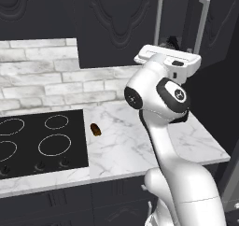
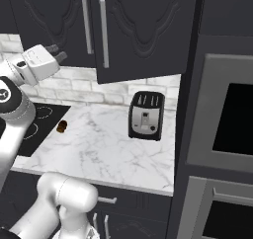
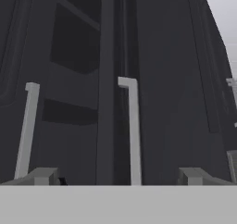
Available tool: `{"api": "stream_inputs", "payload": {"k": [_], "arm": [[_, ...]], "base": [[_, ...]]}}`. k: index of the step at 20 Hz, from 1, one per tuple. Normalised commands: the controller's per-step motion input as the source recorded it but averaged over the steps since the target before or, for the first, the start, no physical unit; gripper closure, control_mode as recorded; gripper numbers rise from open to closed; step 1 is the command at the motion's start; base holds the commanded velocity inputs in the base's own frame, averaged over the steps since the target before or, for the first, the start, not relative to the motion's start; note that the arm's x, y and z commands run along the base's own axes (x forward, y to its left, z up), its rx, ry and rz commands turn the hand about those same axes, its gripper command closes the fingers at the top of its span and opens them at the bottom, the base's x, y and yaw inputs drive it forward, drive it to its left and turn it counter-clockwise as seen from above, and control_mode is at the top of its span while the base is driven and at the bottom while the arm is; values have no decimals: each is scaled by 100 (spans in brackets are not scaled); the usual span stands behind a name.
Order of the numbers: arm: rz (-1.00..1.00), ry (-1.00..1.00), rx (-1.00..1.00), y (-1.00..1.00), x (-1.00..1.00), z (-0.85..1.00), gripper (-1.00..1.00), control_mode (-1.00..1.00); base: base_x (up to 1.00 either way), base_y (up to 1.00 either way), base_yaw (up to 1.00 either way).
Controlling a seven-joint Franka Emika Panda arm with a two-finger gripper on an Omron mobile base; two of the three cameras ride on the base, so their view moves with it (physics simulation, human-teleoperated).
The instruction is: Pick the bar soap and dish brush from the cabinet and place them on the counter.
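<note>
At cabinet (image 2: 143,30) front, doors partly open. Gripper (image 3: 120,174) raised level w/ the silver bar handles (image 3: 132,130), jaws spread wide, nothing between them, touching nothing; hand view puts one handle between the fingertips (image 3: 44,176), apart from both. Gripper in right base view (image 2: 58,54) just left of handle pair. Bar soap & dish brush: can't tell where. Counter (image 1: 140,141) below: dark brown lump (image 1: 95,129) near cooktop (image 1: 42,141); toaster (image 2: 146,115) by back wall.
</note>
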Motion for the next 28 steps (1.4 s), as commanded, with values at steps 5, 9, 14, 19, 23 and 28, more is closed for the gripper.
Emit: {"api": "stream_inputs", "payload": {"k": [5,9,14,19,23,28], "arm": [[-4,3,4,0,6,-17,-100,-100],[-4,2,5,0,21,-11,-100,-100],[-4,0,7,0,29,-3,-100,-100],[-2,1,7,0,28,-4,-100,-100],[0,2,5,0,26,-3,-100,-100],[0,2,0,-3,21,-2,-100,-100]], "base": [[0,0,0],[0,0,0],[0,0,0],[0,0,0],[0,0,0],[0,0,0]]}}
